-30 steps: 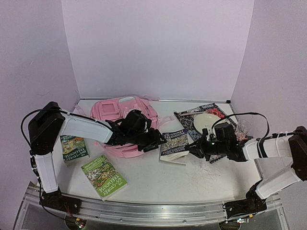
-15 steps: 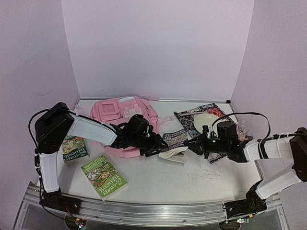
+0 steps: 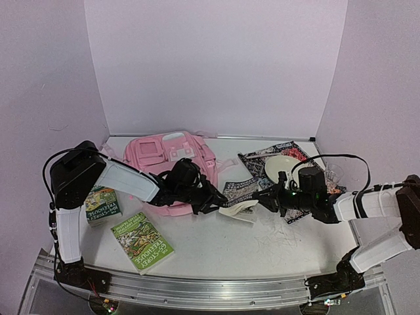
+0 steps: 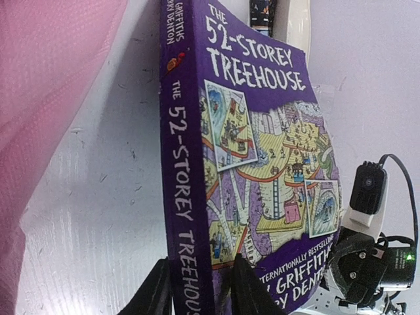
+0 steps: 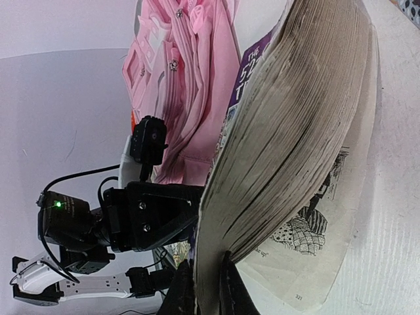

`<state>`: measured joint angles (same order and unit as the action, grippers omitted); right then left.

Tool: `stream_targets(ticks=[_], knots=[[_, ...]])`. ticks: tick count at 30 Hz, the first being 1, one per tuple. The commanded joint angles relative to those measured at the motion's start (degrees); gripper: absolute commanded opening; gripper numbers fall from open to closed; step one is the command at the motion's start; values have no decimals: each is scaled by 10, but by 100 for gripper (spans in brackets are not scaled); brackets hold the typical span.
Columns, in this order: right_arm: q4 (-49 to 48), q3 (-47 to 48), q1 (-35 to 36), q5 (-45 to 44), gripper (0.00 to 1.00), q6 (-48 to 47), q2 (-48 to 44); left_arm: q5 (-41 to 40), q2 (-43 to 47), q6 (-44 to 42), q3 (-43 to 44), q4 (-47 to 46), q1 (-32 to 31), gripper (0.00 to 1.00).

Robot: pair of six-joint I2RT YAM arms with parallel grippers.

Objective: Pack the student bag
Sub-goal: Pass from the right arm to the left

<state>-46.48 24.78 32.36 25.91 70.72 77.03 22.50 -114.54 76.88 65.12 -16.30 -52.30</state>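
Note:
The student bag (image 3: 169, 161), a soft pink backpack, lies at the back left and shows in the left wrist view (image 4: 52, 98) and the right wrist view (image 5: 190, 85). A purple book, "The 52-Storey Treehouse" (image 3: 240, 191), is tilted up off the table just right of the bag. My left gripper (image 3: 214, 198) is shut across the book's spine (image 4: 190, 216), one finger on each side (image 4: 200, 294). My right gripper (image 3: 264, 196) is shut on the book's page edges (image 5: 295, 131), near their lower corner (image 5: 207, 292). A few last pages hang open onto the table.
Two green books (image 3: 142, 241) (image 3: 102, 202) lie at the front left. A black-and-white patterned cloth (image 3: 259, 159) with a white plate (image 3: 283, 167) on it lies at the back right, beside a clear crinkled packet (image 3: 331, 176).
The purple book has gone from lying flat to tilted up between both grippers. My left gripper moved slightly toward the front, at its spine; my right gripper lifted the page edge.

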Motion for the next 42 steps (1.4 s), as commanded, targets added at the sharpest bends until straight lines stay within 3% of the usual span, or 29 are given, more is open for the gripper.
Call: stream_targets(ticks=[1,6,10,12,15,19,24,30,42], knots=[[-56,0,3,24,0,-11,-5,45,24,33,7,-126,-12,22],[-7,9,4,15,0,-39,-20,38,46,17,12,-146,-10,2],[59,18,3,-20,9,-60,-50,23,65,13,-1,-180,-8,0],[92,28,5,-41,17,-69,-68,10,75,13,-8,-196,-7,0],[124,39,11,-84,41,-74,-94,-20,93,12,-19,-226,-7,0],[129,45,36,-134,64,-55,-109,-64,113,10,-28,-242,-7,0],[99,41,91,-215,84,-4,-109,-107,126,25,-43,-254,-2,0],[7,17,138,-299,98,60,-104,-196,159,34,-76,-258,0,0],[-200,41,172,-304,98,134,23,-262,175,46,-76,-276,1,0]])
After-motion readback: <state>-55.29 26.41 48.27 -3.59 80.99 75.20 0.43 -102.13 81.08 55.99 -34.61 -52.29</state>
